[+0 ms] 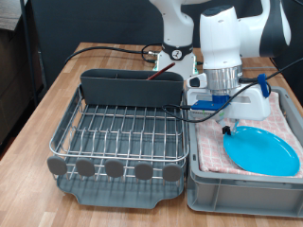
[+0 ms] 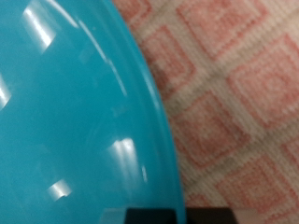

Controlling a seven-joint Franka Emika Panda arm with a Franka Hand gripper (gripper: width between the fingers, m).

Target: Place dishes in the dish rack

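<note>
The bright-blue plate (image 1: 262, 149) lies on the pink-and-white checked cloth (image 1: 280, 121) inside the light grey bin (image 1: 241, 185) at the exterior view's right. My gripper (image 1: 230, 126) is down at the plate's rim, on the side nearest the dish rack. In the wrist view the plate (image 2: 75, 112) fills most of the picture, its rim running into a dark fingertip (image 2: 177, 215), with the cloth (image 2: 234, 103) beside it. The silver wire dish rack (image 1: 118, 132) on its dark grey tray stands at the exterior view's left and its grid holds no dishes. The mug and the spoon do not show.
The rack's tall grey back compartment (image 1: 128, 88) stands at its far side and round grey tabs (image 1: 114, 169) line its front. The robot base (image 1: 178, 38) and black cables (image 1: 114, 47) are behind the rack on the wooden table (image 1: 43, 104).
</note>
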